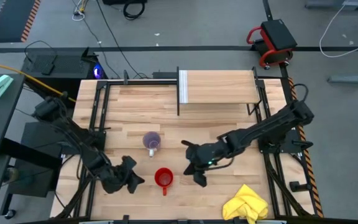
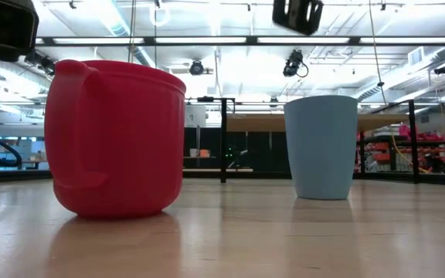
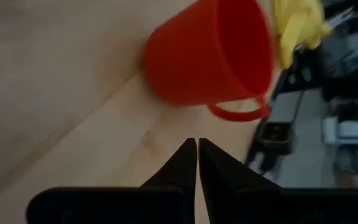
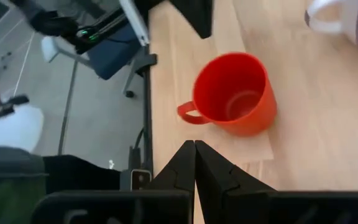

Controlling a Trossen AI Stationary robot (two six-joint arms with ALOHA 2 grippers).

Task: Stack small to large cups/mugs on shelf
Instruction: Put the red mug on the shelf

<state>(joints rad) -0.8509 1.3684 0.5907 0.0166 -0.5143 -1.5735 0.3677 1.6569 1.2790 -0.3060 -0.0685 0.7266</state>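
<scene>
Red plastic mug with handle (image 1: 163, 178) upright on wooden tabletop (image 1: 129, 106). Left gripper (image 1: 131, 173) just left of mug, fingers pressed together, empty. Right gripper (image 1: 193, 167) just right of mug, likewise closed, empty. Purple mug with pale handle (image 1: 151, 142) beyond red mug; raised wooden shelf (image 1: 219, 87) farther back, bare.

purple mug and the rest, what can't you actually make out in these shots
- Purple mug: cut off by the edge in the right wrist view; the high view is too small to show what is inside.
- Red mug: in the left wrist view only part of its inside shows.
- Shelf: in the low view the pale cup hides part of it.
</scene>
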